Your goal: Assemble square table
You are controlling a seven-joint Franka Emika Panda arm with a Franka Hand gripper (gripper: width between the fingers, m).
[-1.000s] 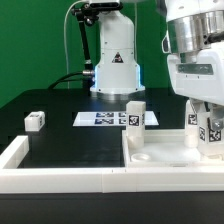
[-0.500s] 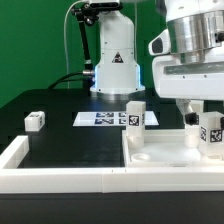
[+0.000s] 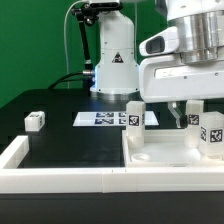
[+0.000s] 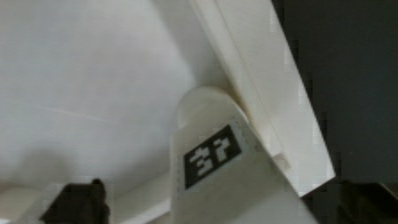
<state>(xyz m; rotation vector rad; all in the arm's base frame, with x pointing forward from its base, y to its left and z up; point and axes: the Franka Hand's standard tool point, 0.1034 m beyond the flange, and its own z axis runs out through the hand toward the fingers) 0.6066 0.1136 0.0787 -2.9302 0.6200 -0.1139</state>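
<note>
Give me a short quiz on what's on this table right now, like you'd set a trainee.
1. True or false: the gripper is shut on something.
2. What does the leg nearest the gripper stand on?
3. The lone leg at the exterior view's left sits on: A the white rail, B the black table, C the marker board.
Key: 1 false, it is open and holds nothing. 2 the white tray. 3 B.

Bright, even light; low resolution, wrist view soft and blurred.
</note>
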